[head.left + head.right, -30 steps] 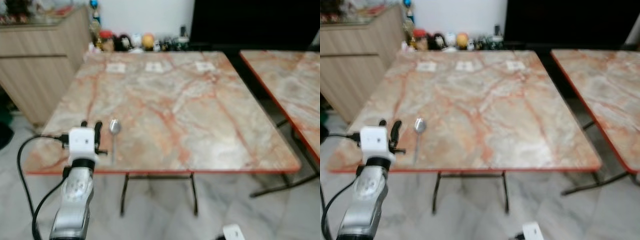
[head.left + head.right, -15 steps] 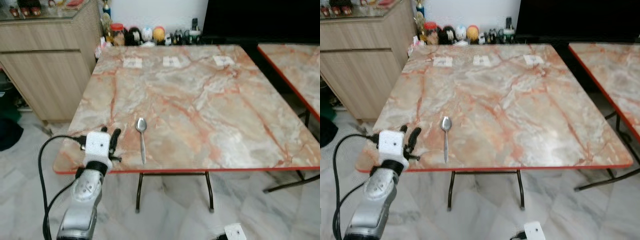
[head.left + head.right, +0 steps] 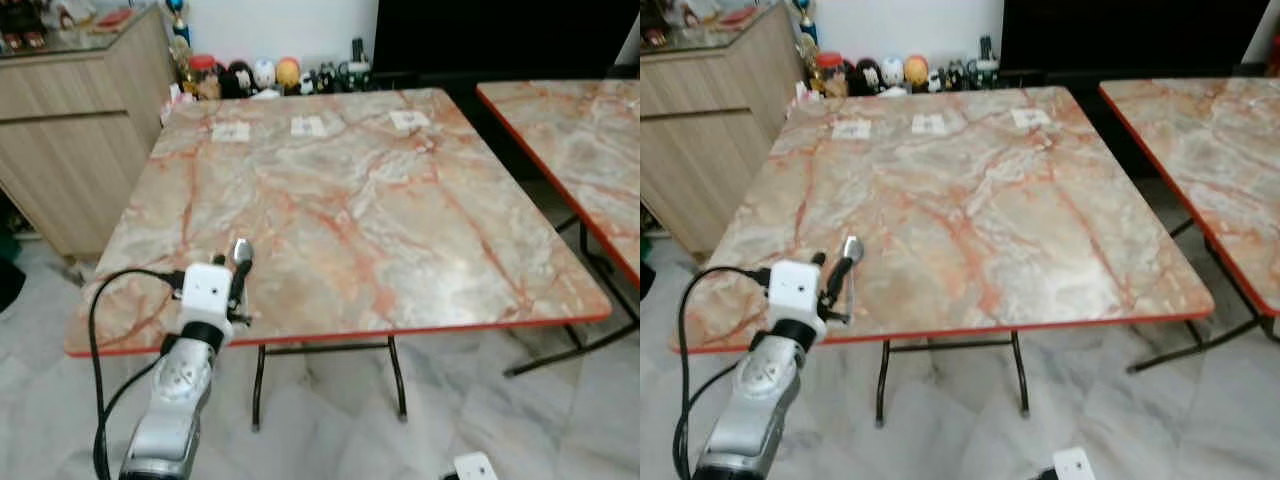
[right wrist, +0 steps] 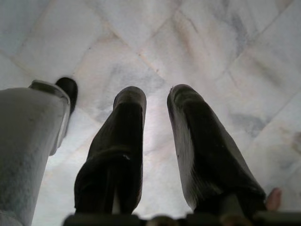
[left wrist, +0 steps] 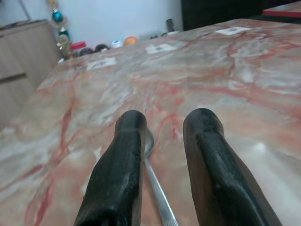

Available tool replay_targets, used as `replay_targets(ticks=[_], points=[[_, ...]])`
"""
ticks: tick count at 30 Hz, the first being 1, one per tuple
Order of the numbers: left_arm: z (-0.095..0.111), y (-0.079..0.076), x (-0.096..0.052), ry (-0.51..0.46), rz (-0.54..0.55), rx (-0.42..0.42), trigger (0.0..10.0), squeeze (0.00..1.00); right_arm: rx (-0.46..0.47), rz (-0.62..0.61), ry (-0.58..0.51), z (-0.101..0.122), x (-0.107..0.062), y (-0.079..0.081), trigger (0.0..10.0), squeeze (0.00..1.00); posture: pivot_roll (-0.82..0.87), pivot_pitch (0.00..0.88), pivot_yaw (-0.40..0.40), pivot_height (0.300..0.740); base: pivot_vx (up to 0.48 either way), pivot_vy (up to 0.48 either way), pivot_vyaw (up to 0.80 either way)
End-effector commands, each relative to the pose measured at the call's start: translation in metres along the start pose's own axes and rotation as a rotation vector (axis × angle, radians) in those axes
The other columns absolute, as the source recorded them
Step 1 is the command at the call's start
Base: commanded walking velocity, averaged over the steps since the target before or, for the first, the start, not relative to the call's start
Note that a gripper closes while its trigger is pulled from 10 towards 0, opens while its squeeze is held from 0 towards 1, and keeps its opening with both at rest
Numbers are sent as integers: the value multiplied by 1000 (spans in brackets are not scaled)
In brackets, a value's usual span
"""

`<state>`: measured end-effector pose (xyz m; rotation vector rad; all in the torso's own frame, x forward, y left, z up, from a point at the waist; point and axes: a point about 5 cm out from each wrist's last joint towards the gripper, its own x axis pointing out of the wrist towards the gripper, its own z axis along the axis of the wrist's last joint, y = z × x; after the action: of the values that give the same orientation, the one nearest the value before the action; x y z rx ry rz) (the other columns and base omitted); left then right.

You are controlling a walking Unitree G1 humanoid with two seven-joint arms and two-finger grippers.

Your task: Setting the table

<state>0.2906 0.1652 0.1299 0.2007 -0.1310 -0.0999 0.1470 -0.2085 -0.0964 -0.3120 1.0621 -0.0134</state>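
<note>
Spoon (image 5: 157,200) lies on the marble table (image 3: 400,230) below the left claw's (image 5: 164,136) parted fingers.

A spoon (image 3: 240,252) lay near the front left edge of the folding table (image 3: 400,230). The left gripper (image 5: 162,125) sat over its handle, both fingers well above it. Three paper cards (image 3: 310,126) lay in a row along the table's far edge, with small figurines (image 3: 262,76) behind them. A cabinet (image 3: 70,120) stood to the left and a second table (image 3: 580,140) to the right. The right gripper (image 4: 155,99) hung above the floor (image 4: 211,52).
</note>
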Motion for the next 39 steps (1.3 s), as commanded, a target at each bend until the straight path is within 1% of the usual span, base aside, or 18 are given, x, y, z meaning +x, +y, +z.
replay_targets(ticks=[1,7,11,12,17,18,23,36,39], points=[[-6,4,-1,36,5,-2,10000,0,12,11,1,0,0,5,10000,0,-12,22,5,740,0,0,0],[-13,4,-1,72,-1,-25,10000,0,24,14,-1,2,0,6,10000,0,-6,13,6,740,0,0,0],[-16,-2,3,99,-32,-42,10000,0,40,8,2,1,0,6,10000,0,-1,11,6,740,0,0,0],[-19,-3,4,120,-34,-41,10000,0,42,9,1,1,0,6,10000,0,-7,10,7,740,0,0,0],[-25,-5,7,154,-32,-64,10000,0,37,10,1,0,0,6,10000,0,-21,5,11,740,0,0,0],[-25,-5,8,155,-25,-84,10000,0,36,10,2,0,0,6,10000,0,-26,3,13,740,0,0,0],[-24,-4,9,139,-14,-99,10000,0,38,6,7,-1,0,6,10000,0,-33,0,17,740,0,0,0],[-21,-3,10,123,-3,-97,10000,0,24,13,5,-2,-1,6,10000,0,-21,0,13,740,313,0,0],[-20,-7,10,115,-36,-111,10000,0,21,13,5,-1,0,6,10000,0,-16,1,11,740,100,0,0]])
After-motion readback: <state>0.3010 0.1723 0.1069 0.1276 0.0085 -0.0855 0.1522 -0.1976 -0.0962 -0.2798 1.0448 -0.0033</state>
